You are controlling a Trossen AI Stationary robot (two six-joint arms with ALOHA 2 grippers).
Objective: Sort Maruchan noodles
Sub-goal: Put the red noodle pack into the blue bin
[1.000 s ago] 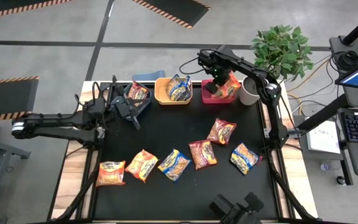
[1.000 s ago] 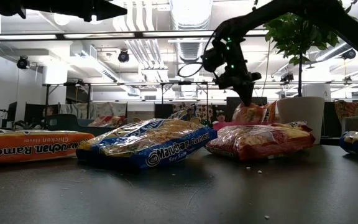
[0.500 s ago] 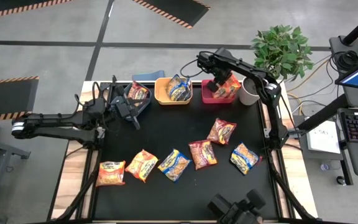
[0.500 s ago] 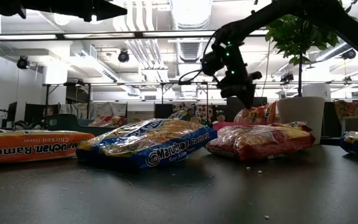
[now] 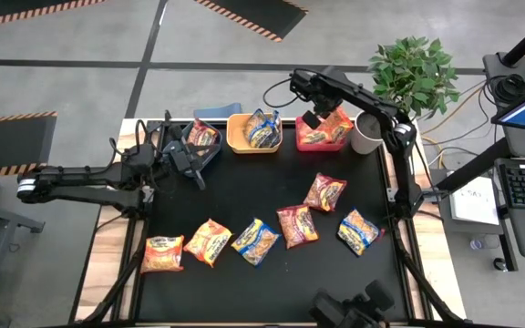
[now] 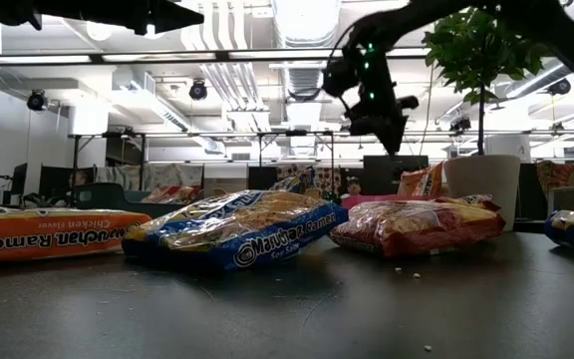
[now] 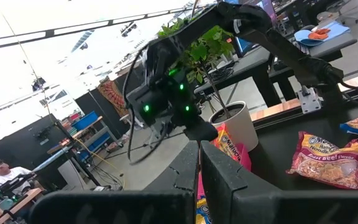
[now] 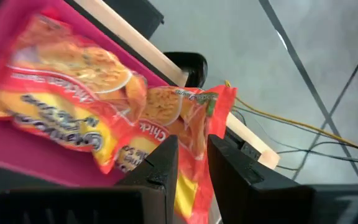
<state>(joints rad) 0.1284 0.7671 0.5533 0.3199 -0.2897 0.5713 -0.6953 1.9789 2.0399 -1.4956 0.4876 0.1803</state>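
My right gripper (image 5: 310, 119) hangs above the red bin (image 5: 302, 139) at the far edge of the table (image 5: 244, 191); its fingers (image 8: 160, 168) stand nearly together with a narrow gap, pinching nothing. Below them, two red-trimmed packets (image 8: 73, 124) lie in that bin, one leaning up over the rim.

My left gripper (image 5: 190, 165) waits near the blue bin (image 5: 210, 155) on the left side of the table, fingers (image 7: 185, 180) pressed close together and empty.

The blue bin holds one packet (image 5: 203, 137), and the yellow bin (image 5: 240, 144) between the other two holds a blue-trimmed packet (image 5: 262, 130).

Six packets lie loose on the table. In a row near the front, from the left: an orange one (image 5: 163, 253), another orange one (image 5: 208, 241), a blue one (image 5: 254, 240) and a red one (image 5: 297, 225). Farther right, a red one (image 5: 324, 192) lies toward the middle and a blue one (image 5: 359, 230) near the right edge.

A potted plant (image 5: 413, 73) stands just beside the red bin at the far right corner.
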